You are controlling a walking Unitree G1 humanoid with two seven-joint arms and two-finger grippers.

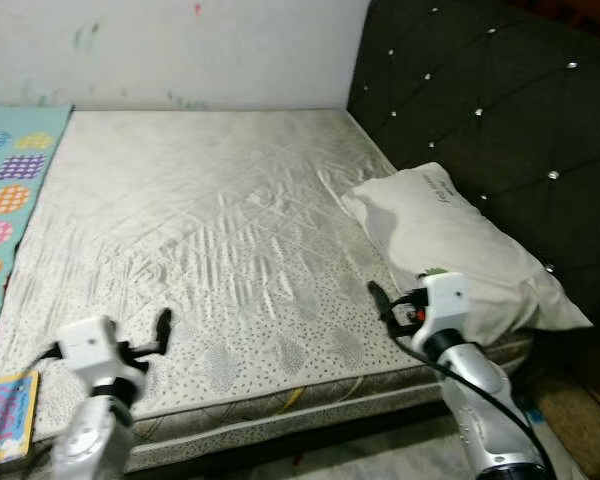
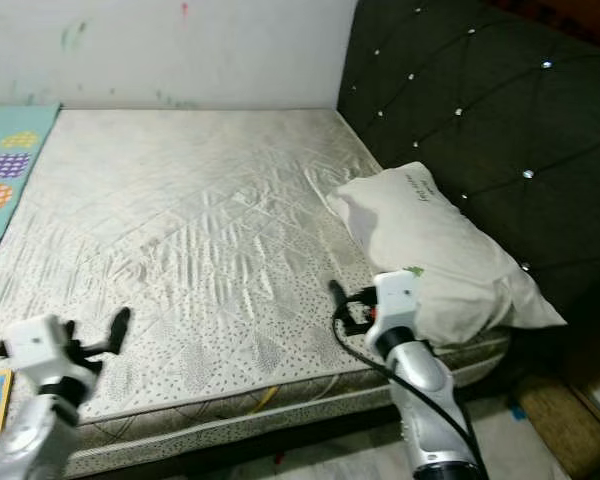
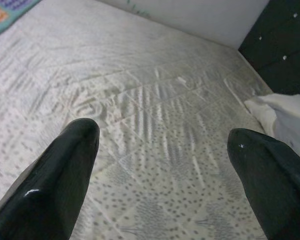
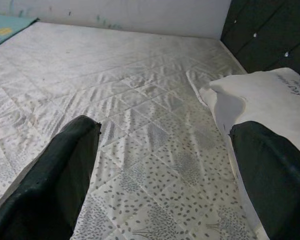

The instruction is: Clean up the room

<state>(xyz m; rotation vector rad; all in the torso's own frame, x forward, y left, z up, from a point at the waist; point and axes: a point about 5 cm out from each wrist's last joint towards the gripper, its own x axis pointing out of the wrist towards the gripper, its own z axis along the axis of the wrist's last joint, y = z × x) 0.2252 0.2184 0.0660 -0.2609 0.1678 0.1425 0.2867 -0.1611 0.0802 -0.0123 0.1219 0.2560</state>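
A bare quilted mattress fills the middle of the scene, running far to a white wall. A dark tufted headboard stands along its right side. A white pillow lies on the right part of the mattress, against the headboard, its near end reaching the mattress's near edge.

The right gripper hovers over the near right part of the mattress, just left of the pillow. Its fingers are spread wide and hold nothing; in the right wrist view the pillow lies beside and partly behind the right-hand finger, and bare mattress shows between the two.

The left gripper hovers over the near left part of the mattress, well apart from the pillow. Its fingers are also wide open and empty, with only patterned mattress between them; a corner of the pillow shows far off to the right.

A colourful mat lies along the mattress's left side, and a book lies at the near left, beside the left arm.
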